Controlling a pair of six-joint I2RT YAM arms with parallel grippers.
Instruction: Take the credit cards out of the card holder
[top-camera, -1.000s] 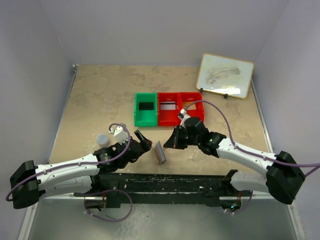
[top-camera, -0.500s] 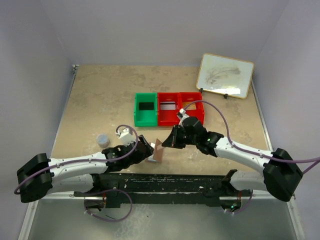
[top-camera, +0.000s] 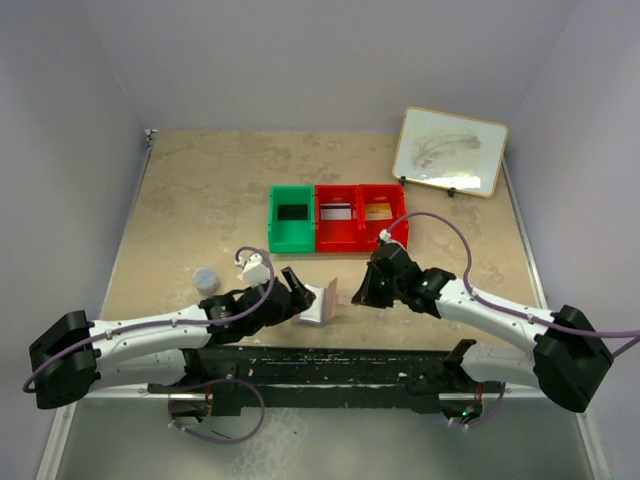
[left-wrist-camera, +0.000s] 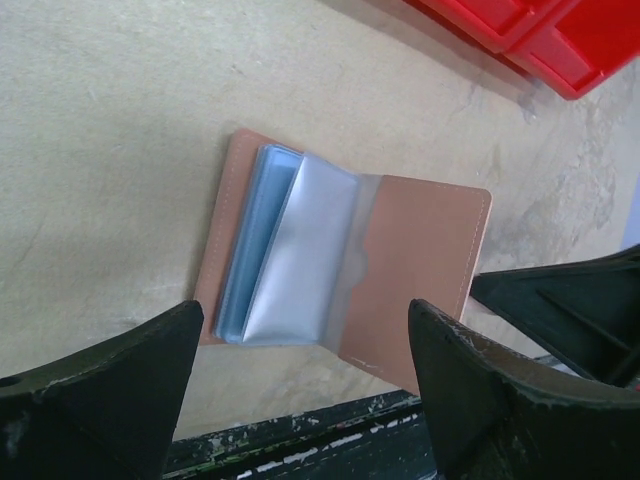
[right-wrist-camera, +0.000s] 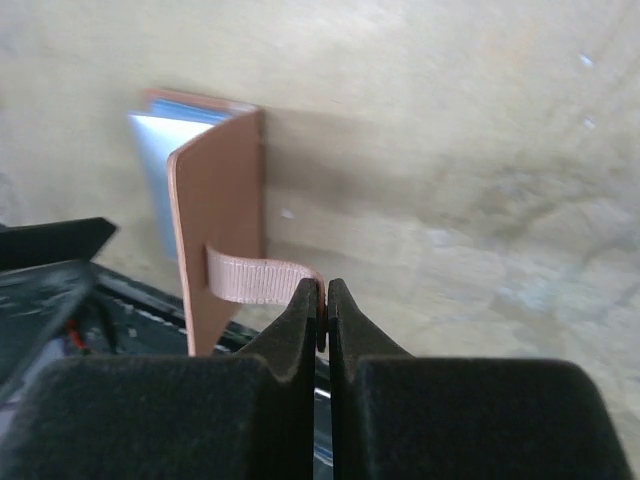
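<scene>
Two grippers flanked the card holder (top-camera: 320, 301), lying open at six o'clock on the table (top-camera: 200, 190). The right gripper (right-wrist-camera: 322, 300), at its three o'clock, was clenched on the holder's ribbon tab (right-wrist-camera: 255, 275), keeping one tan cover raised; the left gripper (left-wrist-camera: 305, 340), at nine o'clock, hung released, jaws wide over the clear sleeves (left-wrist-camera: 300, 250). At twelve o'clock a black card (top-camera: 291, 213) lay in the green bin (top-camera: 274, 228); a white-grey card (top-camera: 337, 212) and a gold card (top-camera: 378, 211) lay in the red bins (top-camera: 358, 245). Whether any card remained sleeved, I couldn't tell. Best play, I'd judge: hold that tab taut; lower the left jaws squarely; pinch only a card edge and draw it along its sleeve.
</scene>
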